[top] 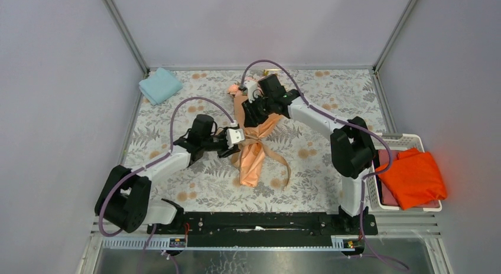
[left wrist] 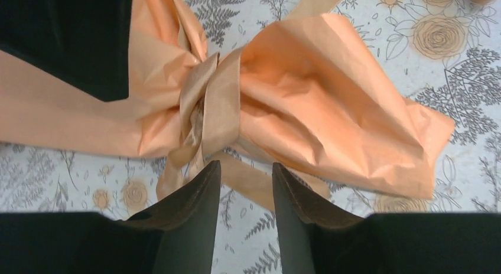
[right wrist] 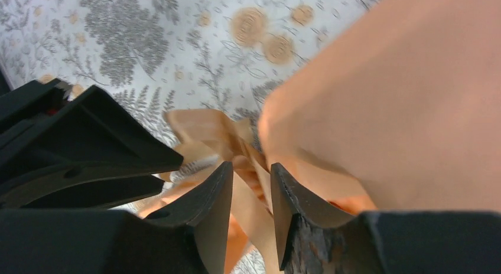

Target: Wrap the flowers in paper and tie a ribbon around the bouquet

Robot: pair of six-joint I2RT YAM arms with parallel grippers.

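Tablecloth (top: 331, 168) with fern print fills the frame; at centre lies the bouquet (top: 254, 150) in peach paper (left wrist: 331, 103). At its waist the left gripper (left wrist: 246, 173) and right gripper (right wrist: 251, 173) stand with jaws parted, clasping nothing, beside the knotted tan ribbon (left wrist: 218, 103).

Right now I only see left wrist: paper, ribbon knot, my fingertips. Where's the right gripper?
Observer: Top view: the right gripper sits over the paper just past the knot, facing the left gripper across it.
Operator: Is it clamped on anything?
Observer: Right wrist: its fingers stand apart with a ribbon strand in the gap. I cannot tell if they touch it.
Operator: Flowers in the wrap?
Observer: Top view: pink flowers poke out of the paper's far end, beside the right arm.
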